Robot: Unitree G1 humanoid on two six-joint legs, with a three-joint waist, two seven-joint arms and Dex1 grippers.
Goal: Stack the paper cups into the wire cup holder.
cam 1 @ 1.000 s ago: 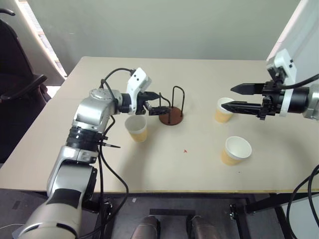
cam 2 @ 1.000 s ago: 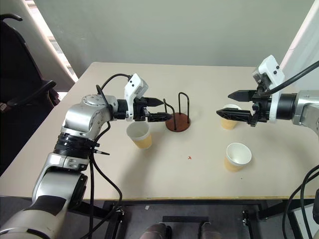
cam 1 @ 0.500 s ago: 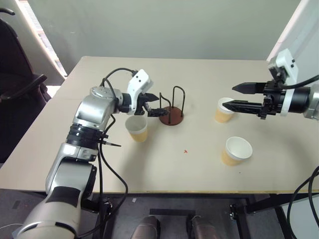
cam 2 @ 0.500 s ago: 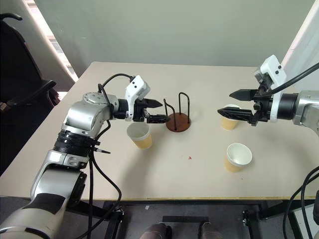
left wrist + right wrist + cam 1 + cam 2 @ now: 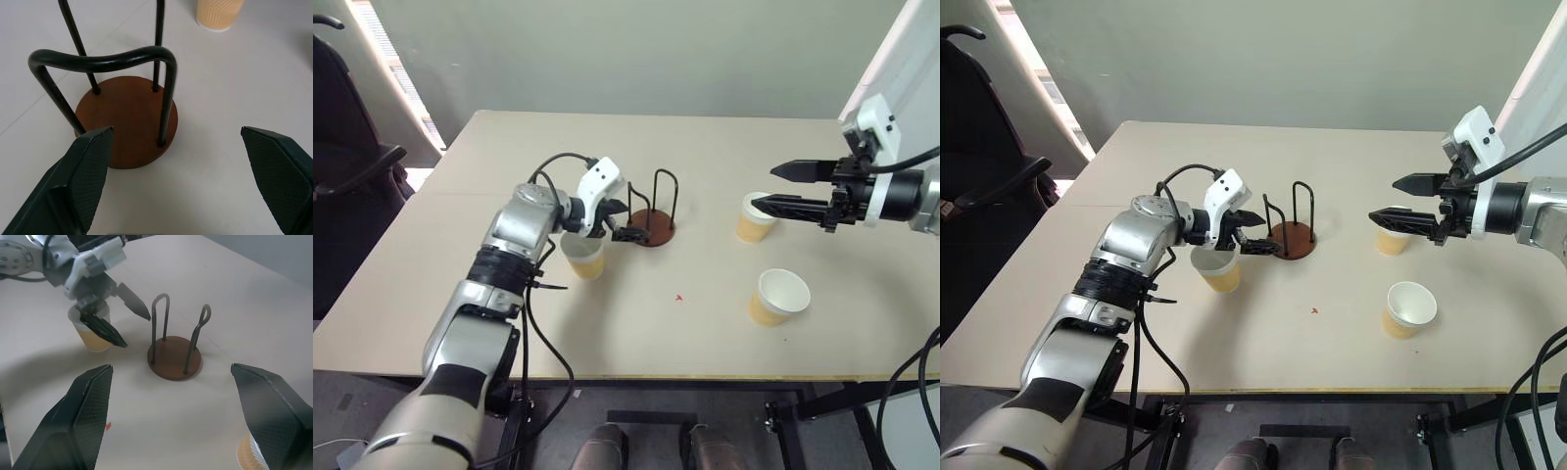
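The wire cup holder (image 5: 652,230), a brown disc with two black wire arches, stands empty mid-table. One paper cup (image 5: 584,257) stands upright just left of it. My left gripper (image 5: 627,221) hovers open over that cup's far rim, its tips pointing at the holder (image 5: 124,122), with nothing between them. Two more paper cups stand on the right, one further back (image 5: 753,217) and one nearer the front (image 5: 777,297). My right gripper (image 5: 762,186) hangs open and empty above the back cup, pointing left towards the holder (image 5: 174,357).
The beige table (image 5: 636,323) carries a small red mark (image 5: 677,297) in front of the holder. A black chair (image 5: 352,166) stands off the table's left side. A cable loops over my left wrist.
My left gripper has dropped lower and moved right, closer to the holder, and now sits over the left cup. The right gripper and the cups have stayed put.
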